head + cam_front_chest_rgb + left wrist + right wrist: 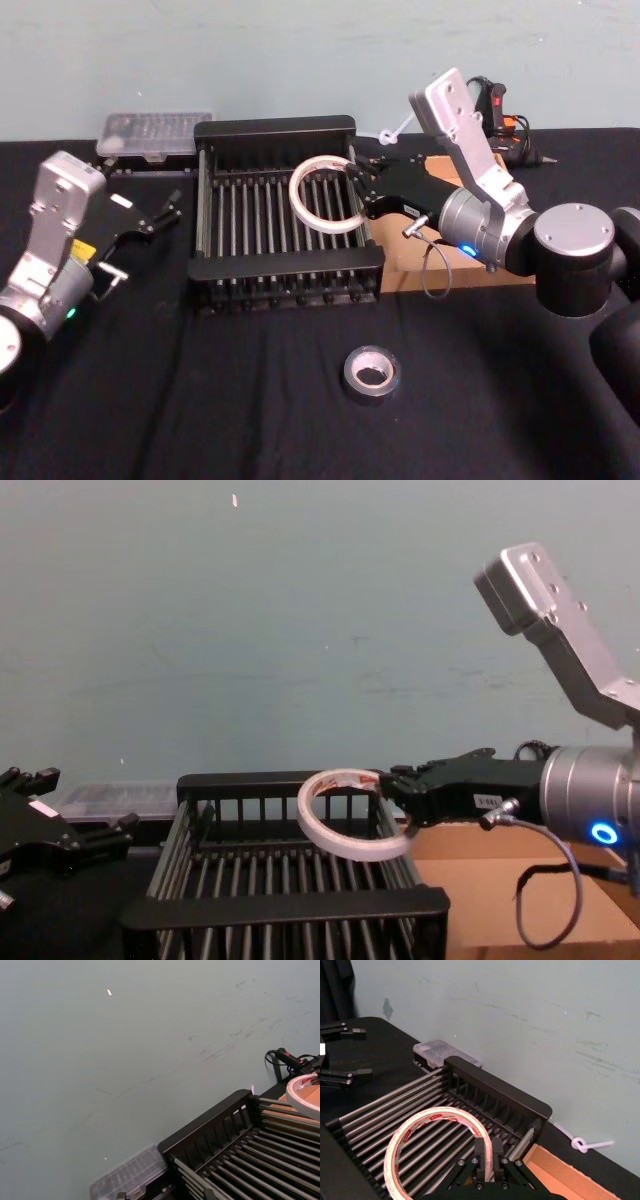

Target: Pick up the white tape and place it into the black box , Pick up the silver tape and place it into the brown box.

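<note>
The white tape is up in the air, pinched at its rim by the right claw, fingers clamped across the band on the side nearest the brown box. From the right wrist view you can see the two pads squeezing the thin wall of the ring, with the rest of the loop sticking out free over the bars. It hangs tilted above the black box, over the crate's right half, clear of the slats. That looks a light, thin hoop, and I'd guess it flexes a little under the squeeze, so a rim pinch like this is the sensible hold; no weight to fight.

Looking outward: the silver tape lies flat on the desk, near the front edge and well apart from both boxes. It looks chunkier and stiffer, likely heavier; gripping across its wall, one finger through the core, should suit it.

The left claw waits spread wide, holding nothing, by the desk's left edge, beside the crate. A clear plastic case sits at the back edge.
</note>
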### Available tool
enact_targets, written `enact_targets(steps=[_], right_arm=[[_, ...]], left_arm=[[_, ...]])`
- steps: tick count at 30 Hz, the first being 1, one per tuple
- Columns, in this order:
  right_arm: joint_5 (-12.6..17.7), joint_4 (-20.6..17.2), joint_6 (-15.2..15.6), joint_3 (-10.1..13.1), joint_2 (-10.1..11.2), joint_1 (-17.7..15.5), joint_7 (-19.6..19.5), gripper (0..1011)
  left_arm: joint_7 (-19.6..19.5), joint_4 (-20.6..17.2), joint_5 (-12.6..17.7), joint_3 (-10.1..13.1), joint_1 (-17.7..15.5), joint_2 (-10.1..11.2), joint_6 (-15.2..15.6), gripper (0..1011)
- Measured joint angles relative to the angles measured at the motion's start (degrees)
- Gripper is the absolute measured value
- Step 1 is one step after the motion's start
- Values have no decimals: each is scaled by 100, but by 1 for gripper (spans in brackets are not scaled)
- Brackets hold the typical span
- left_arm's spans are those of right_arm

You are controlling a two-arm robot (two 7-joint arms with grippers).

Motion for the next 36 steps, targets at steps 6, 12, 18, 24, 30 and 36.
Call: enact_targets(steps=[6, 12, 18, 24, 30, 36], right_arm=[[1, -18, 0, 11, 11, -12, -2, 92], [6, -30, 0, 18, 19, -22, -5, 92], [9, -37, 0, 22, 22, -25, -7, 218], [12, -41, 3, 26, 25, -28, -9, 411], [15, -44, 6, 28, 28, -31, -10, 600], [18, -47, 7, 28, 29, -33, -9, 795]], left_arm=[[0, 0, 0, 0, 0, 0, 0, 1001], [0, 0, 0, 0, 0, 0, 0, 1001], [0, 0, 0, 0, 0, 0, 0, 1002], [0, 0, 0, 0, 0, 0, 0, 1001], [0, 0, 0, 0, 0, 0, 0, 1001], [0, 0, 0, 0, 0, 0, 0, 1001]])
